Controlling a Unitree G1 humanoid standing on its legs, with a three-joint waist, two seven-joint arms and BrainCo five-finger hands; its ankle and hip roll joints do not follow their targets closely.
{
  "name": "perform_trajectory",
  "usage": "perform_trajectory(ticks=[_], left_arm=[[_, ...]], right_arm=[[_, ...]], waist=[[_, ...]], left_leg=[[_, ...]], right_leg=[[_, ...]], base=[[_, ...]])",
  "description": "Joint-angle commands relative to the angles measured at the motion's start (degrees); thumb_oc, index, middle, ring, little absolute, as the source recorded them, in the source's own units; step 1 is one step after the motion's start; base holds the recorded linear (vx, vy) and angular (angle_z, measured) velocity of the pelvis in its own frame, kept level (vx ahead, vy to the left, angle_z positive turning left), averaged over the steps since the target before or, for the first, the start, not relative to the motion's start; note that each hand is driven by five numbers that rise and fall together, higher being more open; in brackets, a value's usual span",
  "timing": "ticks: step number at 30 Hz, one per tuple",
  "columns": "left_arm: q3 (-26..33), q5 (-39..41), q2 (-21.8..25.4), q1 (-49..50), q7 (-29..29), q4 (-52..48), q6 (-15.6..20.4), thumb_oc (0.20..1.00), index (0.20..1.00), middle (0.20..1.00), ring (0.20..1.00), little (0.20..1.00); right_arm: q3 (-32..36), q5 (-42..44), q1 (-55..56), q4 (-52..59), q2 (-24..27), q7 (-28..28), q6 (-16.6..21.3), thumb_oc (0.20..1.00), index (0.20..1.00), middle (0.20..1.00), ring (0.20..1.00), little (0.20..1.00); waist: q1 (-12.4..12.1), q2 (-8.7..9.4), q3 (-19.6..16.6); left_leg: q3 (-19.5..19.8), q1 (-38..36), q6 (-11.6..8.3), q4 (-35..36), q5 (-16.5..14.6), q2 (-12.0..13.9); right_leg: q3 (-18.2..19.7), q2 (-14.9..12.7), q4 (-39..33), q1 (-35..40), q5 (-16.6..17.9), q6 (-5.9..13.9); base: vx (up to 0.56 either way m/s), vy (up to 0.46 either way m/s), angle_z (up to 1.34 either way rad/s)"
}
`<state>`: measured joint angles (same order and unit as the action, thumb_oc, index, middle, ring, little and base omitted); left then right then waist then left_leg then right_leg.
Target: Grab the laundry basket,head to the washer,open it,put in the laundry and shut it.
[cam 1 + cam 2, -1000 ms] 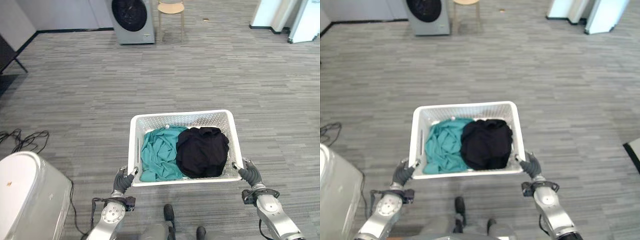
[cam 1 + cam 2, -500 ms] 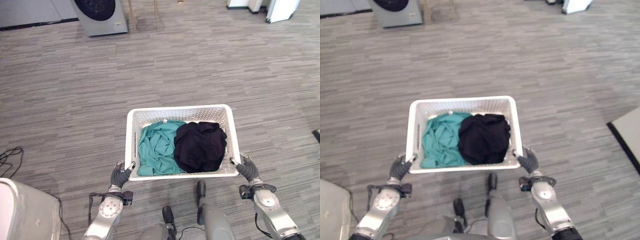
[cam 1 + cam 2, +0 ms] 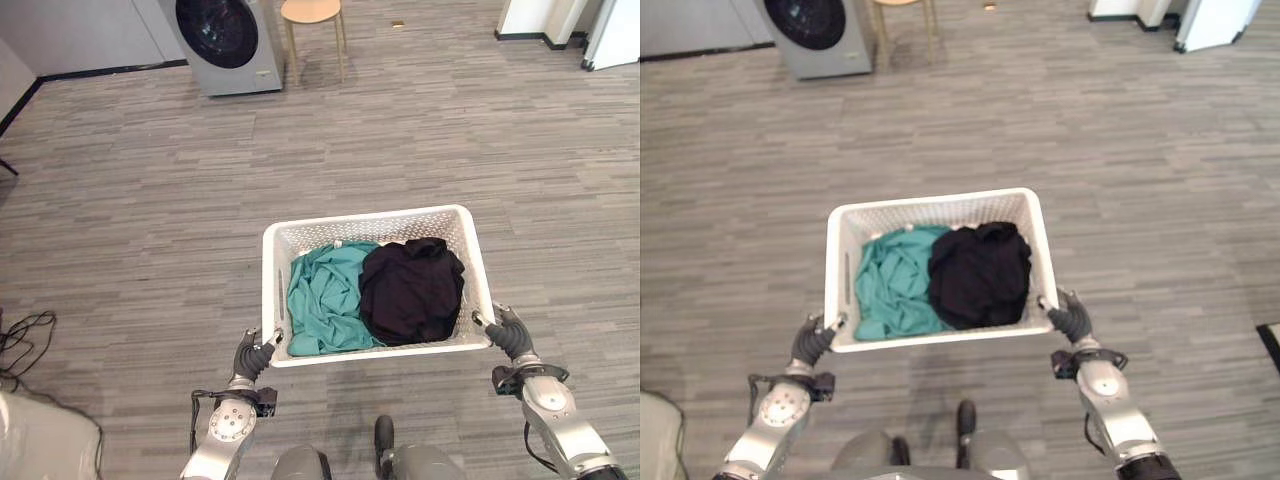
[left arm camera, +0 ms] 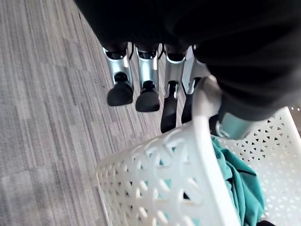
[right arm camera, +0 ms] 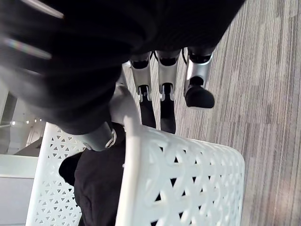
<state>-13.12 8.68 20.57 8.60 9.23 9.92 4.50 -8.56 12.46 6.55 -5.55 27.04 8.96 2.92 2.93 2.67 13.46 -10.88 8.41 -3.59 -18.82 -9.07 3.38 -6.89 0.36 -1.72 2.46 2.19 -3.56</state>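
- Gripping the near left corner of the white perforated plastic laundry basket point(image 3: 276, 262), the left hand point(image 3: 251, 357) has its fingers point(image 4: 147, 82) down the outside wall and its thumb hooked over the rim, as its wrist view shows.
- Carried level above the grey striped floor point(image 3: 130, 200), the basket hangs between the two hands, clear of the ground.
- Inside it, a crumpled teal garment point(image 3: 325, 300) fills the left half, touching a bunched black garment point(image 3: 412, 290) that fills the right half.
- At the near right corner the right hand point(image 3: 508, 336) clamps the rim the same way, fingers point(image 5: 168, 80) outside the wall and thumb curled over the top edge.
- Far ahead and to the left stands a grey front-loading washer point(image 3: 228, 40) with a dark round door, shut.
- Just beside the washer, on its right, is a small round wooden stool point(image 3: 312, 20) on thin legs.
- White cabinets or panels point(image 3: 1210, 20) stand at the far right edge of the room.
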Motion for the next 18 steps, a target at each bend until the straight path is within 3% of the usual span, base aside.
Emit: perform_trajectory(ticks=[1, 3, 6, 11, 12, 14, 17, 18], left_arm=[[-1.79, 3.03, -0.37, -2.73, -4.19, -5.91, 5.56, 0.2, 0.2, 0.2, 0.2, 0.2], [-1.28, 2.59, -0.73, -2.12, -4.27, -6.26, 5.3, 0.2, 0.2, 0.2, 0.2, 0.2], [-0.95, 2.36, -0.75, -1.58, -4.58, -6.52, 5.19, 0.2, 0.2, 0.2, 0.2, 0.2], [0.29, 1.82, -0.61, -0.14, -5.13, -6.86, 5.14, 0.2, 0.2, 0.2, 0.2, 0.2], [0.16, 1.95, -0.21, -0.01, -5.26, -6.86, 5.17, 0.2, 0.2, 0.2, 0.2, 0.2], [0.03, 1.98, 0.64, -0.45, -5.26, -6.84, 5.12, 0.2, 0.2, 0.2, 0.2, 0.2], [0.14, 2.24, 2.06, -1.34, -4.88, -6.75, 5.21, 0.2, 0.2, 0.2, 0.2, 0.2], [0.55, 2.44, 2.54, -1.77, -4.24, -6.86, 5.16, 0.2, 0.2, 0.2, 0.2, 0.2]], right_arm=[[-2.14, 5.98, -1.99, 8.09, -2.26, -5.96, 8.51, 0.2, 0.2, 0.2, 0.2, 0.2], [-1.92, 5.39, -1.87, 7.45, -2.98, -5.46, 8.51, 0.2, 0.2, 0.2, 0.2, 0.2], [-1.68, 5.07, -1.59, 7.3, -3.29, -5.37, 8.37, 0.2, 0.2, 0.2, 0.2, 0.2], [-1.77, 4.77, -1.19, 7.19, -4.21, -6.42, 7.98, 0.2, 0.2, 0.2, 0.2, 0.2], [-2.38, 5.07, -1.48, 7.21, -5.04, -7.09, 8.06, 0.2, 0.2, 0.2, 0.2, 0.2], [-3.51, 5.08, -2.84, 6.53, -5.88, -7.68, 8.27, 0.2, 0.2, 0.2, 0.2, 0.2], [-3.98, 4.71, -3.37, 6.56, -6.92, -7.64, 8.37, 0.2, 0.2, 0.2, 0.2, 0.2], [-4.24, 4.98, -3.93, 6.7, -7.04, -8.01, 8.12, 0.2, 0.2, 0.2, 0.2, 0.2]], waist=[[-2.33, -0.81, -1.88], [-4.06, -1.57, -1.6], [-4.87, -1.51, -1.87], [-5.88, -1.37, -3.99], [-6.31, -0.01, -5.15], [-6.84, 1.87, -5.64], [-6.62, 2.7, -5.81], [-5.57, 2.06, -5.51]], left_leg=[[0.91, 2.6, 1.19, 8.9, 9.65, -1.54], [1.51, 6.41, 0.12, 17.09, 15.11, -2.32], [-0.47, 6.77, 0.12, 21.36, 16.89, -2.18], [-1.85, 6.02, 1.04, 20.64, 18.56, -1.37], [-1.68, 6.55, 2.04, 16.99, 17.03, -1.86], [-2.56, 6.01, 3.54, 13.65, 13.83, -2.75], [-3.35, 3.33, 4.86, 12.78, 10.7, -3.26], [-3.75, -1.16, 5.33, 14.15, 8.4, -3.28]], right_leg=[[-2.91, -2.66, -0.2, 2.46, -6.62, 7.08], [-1.41, -0.54, -0.73, 6.23, -8.76, 6.82], [-0.36, -0.16, -0.75, 8.67, -10.54, 6.73], [1.23, -0.68, -0.21, 12.98, -13.06, 7.37], [2.07, -2.78, 1.44, 13.66, -13.35, 8.39], [2.98, -5.36, 8.41, 11.99, -9.63, 10.74], [3.81, -6.2, 15.02, 7.09, -5.13, 12.13], [2.15, -6.0, 15.37, 1.97, -4.05, 11.75]], base=[[0.35, -0.005, 0.06], [0.45, 0.03, -0.28], [0.43, 0.079, -0.38], [0.47, 0.142, -0.24], [0.49, 0.18, -0.25], [0.53, 0.211, -0.19], [0.38, 0.133, -0.27], [0.34, 0.106, 0.01]])
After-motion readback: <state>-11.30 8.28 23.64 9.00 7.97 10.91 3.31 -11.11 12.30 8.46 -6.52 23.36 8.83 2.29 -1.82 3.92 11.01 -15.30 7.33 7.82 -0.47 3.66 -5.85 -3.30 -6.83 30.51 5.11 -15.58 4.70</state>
